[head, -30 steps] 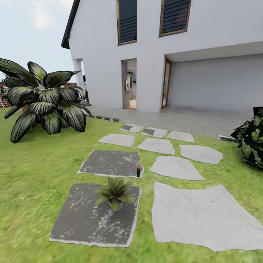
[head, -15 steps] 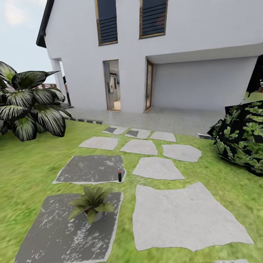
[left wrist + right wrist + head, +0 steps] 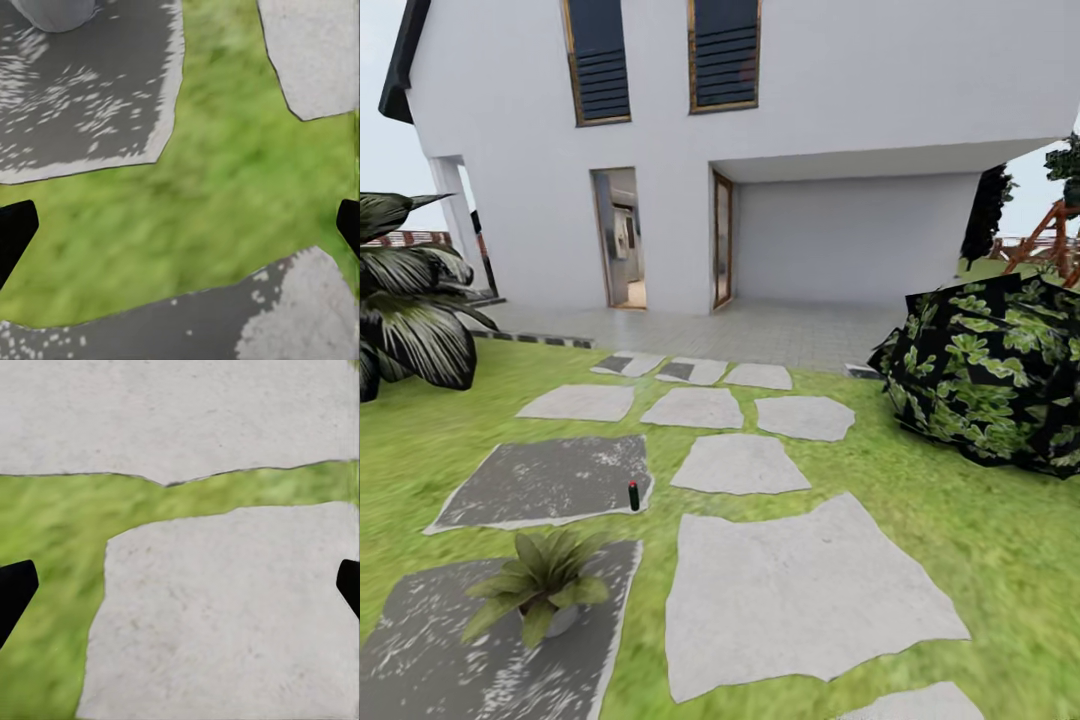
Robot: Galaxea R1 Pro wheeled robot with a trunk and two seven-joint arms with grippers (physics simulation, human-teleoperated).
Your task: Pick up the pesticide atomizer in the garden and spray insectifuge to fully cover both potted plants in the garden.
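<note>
We see the pesticide atomizer [image 3: 633,495] standing upright, long axis vertical, red top up, at the right edge of a dark slab [image 3: 540,482]. Just nearer us, 1 potted plant [image 3: 538,587] sits on another dark slab [image 3: 480,650]. To the right, a broad pale slab [image 3: 800,590] and lawn [image 3: 980,540] lie open. Our left gripper [image 3: 180,225] and right gripper [image 3: 180,592] have their fingertips spread wide, holding nothing.

Home front garden: green lawn [image 3: 450,440] with grey stepping slabs [image 3: 800,590], a white two-storey house [image 3: 840,120] with open doorway [image 3: 622,240], leafy shrubs [image 3: 990,385].
</note>
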